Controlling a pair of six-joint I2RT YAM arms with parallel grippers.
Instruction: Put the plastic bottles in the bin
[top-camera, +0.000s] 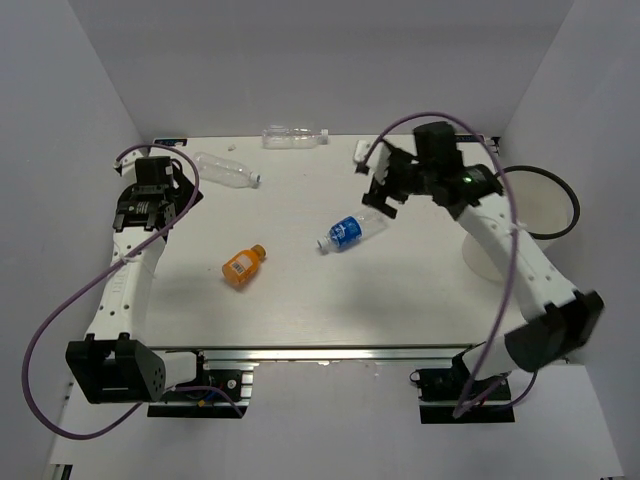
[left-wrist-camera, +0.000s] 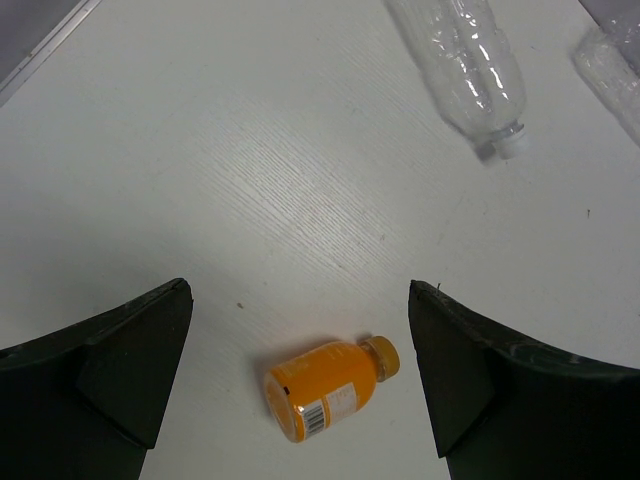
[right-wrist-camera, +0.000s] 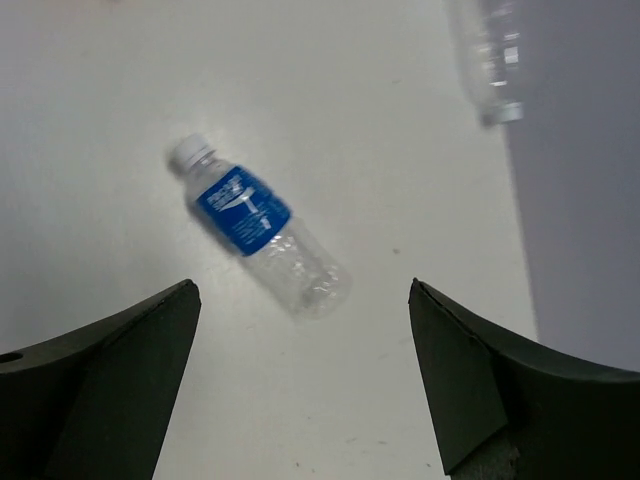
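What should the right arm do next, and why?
Probably lower the right gripper onto the blue-labelled bottle. Its jaws are open and empty, and in the wrist view the bottle lies on its side on the table just ahead of the gap between the fingers. It is not yet in the bin.

left arm (top-camera: 125, 280): stretched from near-left base toward far left | left gripper (left-wrist-camera: 300, 290): fingers spread wide, empty | right arm (top-camera: 510, 250): reaching far, angled leftward | right gripper (right-wrist-camera: 300, 290): fingers spread wide, empty, aimed downward
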